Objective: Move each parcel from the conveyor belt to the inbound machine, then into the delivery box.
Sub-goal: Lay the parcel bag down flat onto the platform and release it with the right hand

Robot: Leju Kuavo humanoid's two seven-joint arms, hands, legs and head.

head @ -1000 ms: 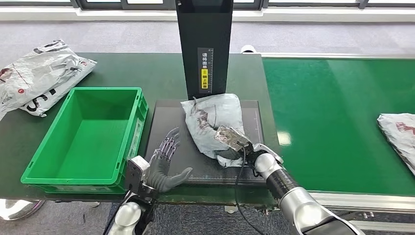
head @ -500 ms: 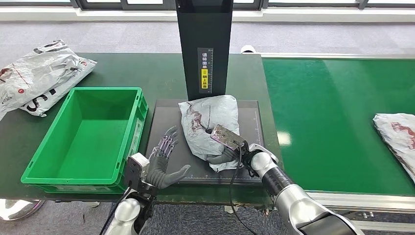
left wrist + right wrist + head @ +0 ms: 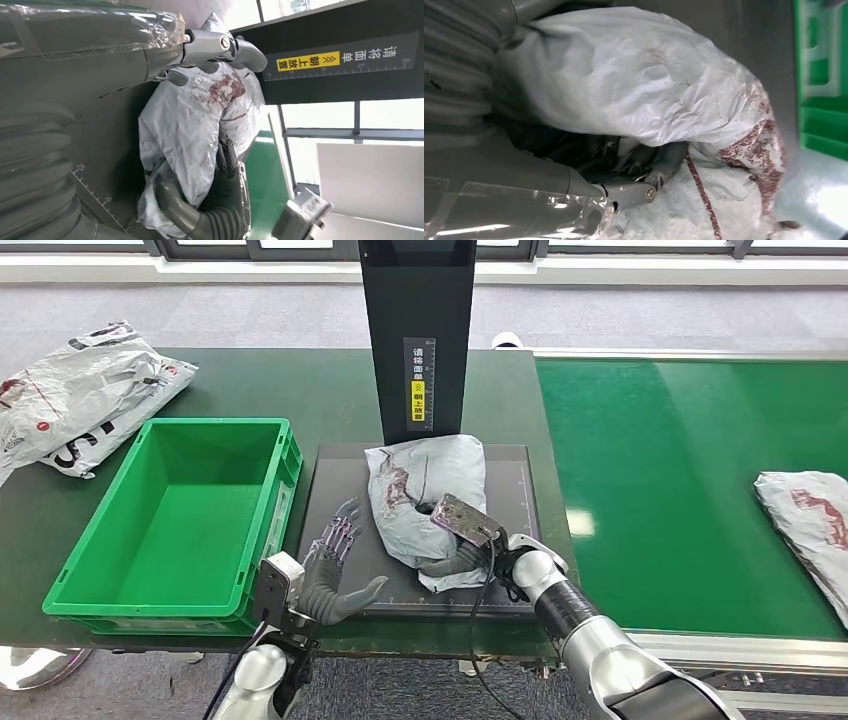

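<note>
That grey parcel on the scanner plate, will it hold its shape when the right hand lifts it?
Probably not. The grey parcel is a creased, bulging plastic bag, so it likely sags around the right hand. Its glossy film may slip. It looks soft-filled, probably light.

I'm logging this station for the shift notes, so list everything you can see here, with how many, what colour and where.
Parcel on scanner: one, grey-white poly bag with dark red print, lying on the inbound machine's plate.
Parcel on belt: one, grey-white, at the conveyor's right edge, partly cut off.
Parcels on table: a grey-white heap, count unclear, behind the crate at far left.
Crate: one, green, left of the plate.
Inbound machine: one, black post with a yellow label, over a dark plate.
Conveyor belt: one, green, on the right.
Table: one, dark green.
Left hand: open, over the plate's near left corner.
Right hand: open, at the scanner parcel's near end.
</note>
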